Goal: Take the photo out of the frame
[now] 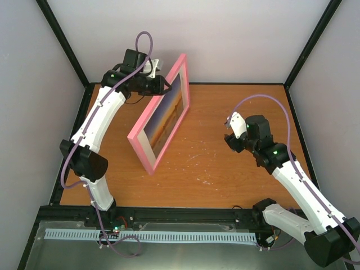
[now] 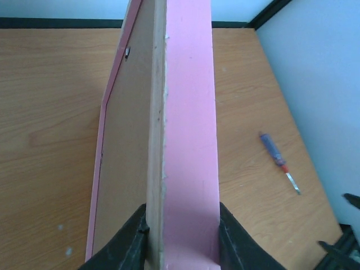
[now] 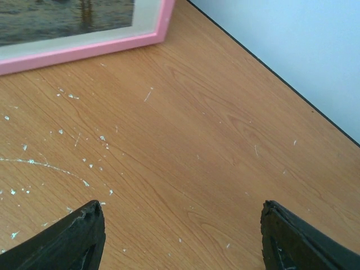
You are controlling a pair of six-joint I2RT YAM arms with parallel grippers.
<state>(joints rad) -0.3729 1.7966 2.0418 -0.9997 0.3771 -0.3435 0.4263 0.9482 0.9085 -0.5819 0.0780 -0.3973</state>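
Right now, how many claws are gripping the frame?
1. The left claw clamps the frame by its edge; the right claw hangs open above the table, touching nothing.

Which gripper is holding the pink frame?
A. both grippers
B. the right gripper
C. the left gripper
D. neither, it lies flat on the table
C: the left gripper is shut on the edge of the frame, while the right gripper hangs open over the table, apart from it.
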